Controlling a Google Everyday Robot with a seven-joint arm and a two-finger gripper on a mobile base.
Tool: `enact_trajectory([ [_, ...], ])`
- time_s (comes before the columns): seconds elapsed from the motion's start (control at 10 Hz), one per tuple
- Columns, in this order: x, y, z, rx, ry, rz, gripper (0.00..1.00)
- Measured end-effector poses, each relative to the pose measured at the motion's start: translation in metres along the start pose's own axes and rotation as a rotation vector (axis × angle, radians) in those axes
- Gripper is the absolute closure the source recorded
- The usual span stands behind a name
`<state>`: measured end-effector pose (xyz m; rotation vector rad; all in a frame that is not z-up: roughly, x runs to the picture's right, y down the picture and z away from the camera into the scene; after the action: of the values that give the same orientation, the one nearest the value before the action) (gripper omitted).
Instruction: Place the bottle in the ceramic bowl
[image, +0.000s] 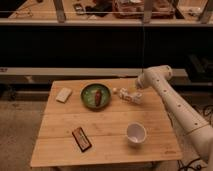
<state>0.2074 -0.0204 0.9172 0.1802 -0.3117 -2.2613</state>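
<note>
The bottle (126, 94) is small and whitish, and lies on its side on the wooden table just right of the ceramic bowl, with its pale cap toward the bowl. The ceramic bowl (96, 96) is round, green and shallow, and holds a reddish-brown item. My gripper (135, 95) is near the bottle's right end, still well above the table and not touching the bottle. The white arm reaches in from the right.
A flat white block (63, 94) lies left of the bowl. A white cup (135, 133) stands at the front right. A dark snack bar (81, 138) lies at the front left. The table's far edge (100, 80) is close behind the bowl.
</note>
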Motion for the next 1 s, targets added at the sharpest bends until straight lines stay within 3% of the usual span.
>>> enact_trajectory([
  [0.2, -0.009, -0.001, 0.007, 0.011, -0.008, -0.016, 0.25],
  [0.6, -0.025, -0.026, 0.024, 0.084, -0.010, -0.051, 0.25],
  [1.0, -0.046, -0.028, 0.037, 0.093, -0.045, -0.073, 0.25],
])
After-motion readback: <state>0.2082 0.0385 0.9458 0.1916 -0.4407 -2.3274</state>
